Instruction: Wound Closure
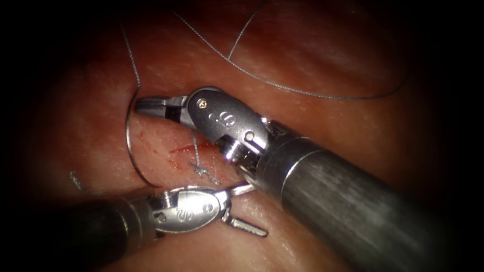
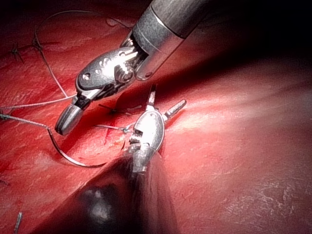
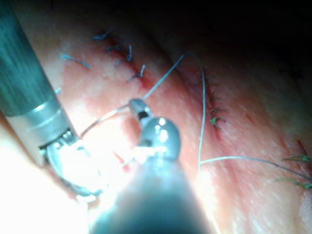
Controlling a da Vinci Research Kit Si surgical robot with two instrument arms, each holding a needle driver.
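My right tool (image 1: 146, 106) reaches in from the right and is shut just beside the curved needle (image 1: 129, 141) near its thread end. The needle arcs down over the tissue (image 1: 353, 121) left of the short red cut (image 1: 184, 149). Its tip end runs under my left tool's wrist, so I cannot tell whether it is in the tissue. My left tool (image 1: 254, 211) lies below the cut, open and holding nothing. In the left wrist view the right tool (image 2: 66, 124) is just short of the needle (image 2: 68, 157) and the left tool (image 2: 165, 100) is spread. Thread (image 1: 302, 92) trails up from the needle.
A knotted stitch with short thread ends (image 1: 201, 170) sits on the cut between the tools. The long thread loops across the far tissue. A loose thread end (image 1: 78, 182) lies by the left shaft. In the right wrist view, earlier stitches (image 3: 122, 51) line another cut.
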